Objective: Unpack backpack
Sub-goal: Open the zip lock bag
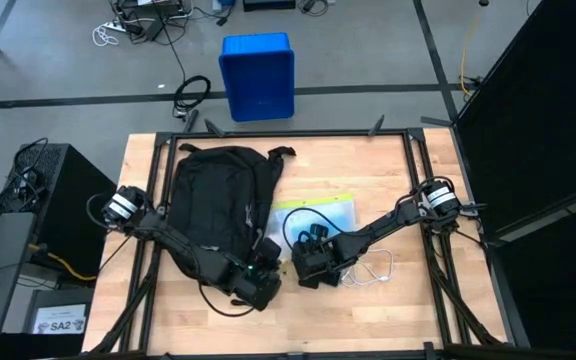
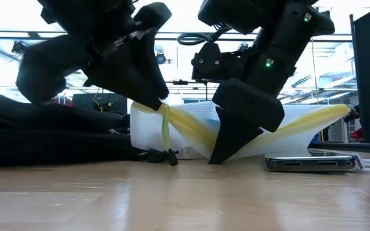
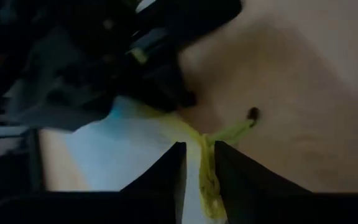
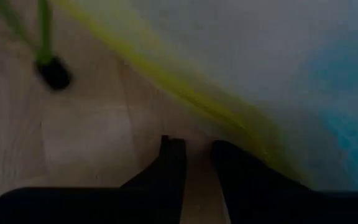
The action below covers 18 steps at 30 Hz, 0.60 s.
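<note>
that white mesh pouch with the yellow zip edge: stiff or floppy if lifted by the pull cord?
Probably floppy: in the low view the pouch sags and folds between the arms. Likely light, since the thin yellow cord between the left gripper jaws seems to lift its edge. It may swing or drape.

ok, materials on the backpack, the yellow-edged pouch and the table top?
Backpack: soft matte black woven fabric by the look; it slumps and creases.
Pouch: thin translucent plastic or mesh, probably, whitish, with yellow edging and a yellow pull cord running between the left end effector's fingers; it sags and bends.
Table top: light wood, visible plank grain, slight satin sheen.
</note>
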Tool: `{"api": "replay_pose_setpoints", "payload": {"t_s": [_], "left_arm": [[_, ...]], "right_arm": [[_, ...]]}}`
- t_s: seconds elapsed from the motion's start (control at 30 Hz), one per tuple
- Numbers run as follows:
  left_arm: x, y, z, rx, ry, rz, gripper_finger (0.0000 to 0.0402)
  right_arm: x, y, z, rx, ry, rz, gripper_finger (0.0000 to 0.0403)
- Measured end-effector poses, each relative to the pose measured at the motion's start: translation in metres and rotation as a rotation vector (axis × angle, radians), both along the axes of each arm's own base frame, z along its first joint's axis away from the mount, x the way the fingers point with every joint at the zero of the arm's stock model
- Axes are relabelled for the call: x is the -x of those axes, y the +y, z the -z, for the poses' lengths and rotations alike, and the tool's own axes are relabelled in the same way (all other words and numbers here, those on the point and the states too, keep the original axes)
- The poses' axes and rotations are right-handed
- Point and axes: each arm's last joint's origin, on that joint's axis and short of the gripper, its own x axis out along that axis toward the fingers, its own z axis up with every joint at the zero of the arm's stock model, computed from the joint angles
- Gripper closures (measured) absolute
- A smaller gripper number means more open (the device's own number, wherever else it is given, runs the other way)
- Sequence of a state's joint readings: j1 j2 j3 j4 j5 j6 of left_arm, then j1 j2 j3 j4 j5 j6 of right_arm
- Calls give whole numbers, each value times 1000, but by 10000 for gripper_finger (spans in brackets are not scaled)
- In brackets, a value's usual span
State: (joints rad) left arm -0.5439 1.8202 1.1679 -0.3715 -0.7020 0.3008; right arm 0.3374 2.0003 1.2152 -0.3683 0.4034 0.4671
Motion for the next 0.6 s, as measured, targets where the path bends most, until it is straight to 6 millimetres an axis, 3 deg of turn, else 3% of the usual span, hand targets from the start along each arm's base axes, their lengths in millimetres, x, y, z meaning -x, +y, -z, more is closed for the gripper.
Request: {"api": "replay_pose_setpoints", "payload": {"t_s": [0.4, 0.6], "left_arm": [[8, -5, 1, -52, -12, -44, 212], [28, 4, 7, -51, 104, -176, 187]], "right_arm": [[0, 0, 0, -1, -4, 2, 340], [0, 0, 0, -6, -7, 9, 334]]}}
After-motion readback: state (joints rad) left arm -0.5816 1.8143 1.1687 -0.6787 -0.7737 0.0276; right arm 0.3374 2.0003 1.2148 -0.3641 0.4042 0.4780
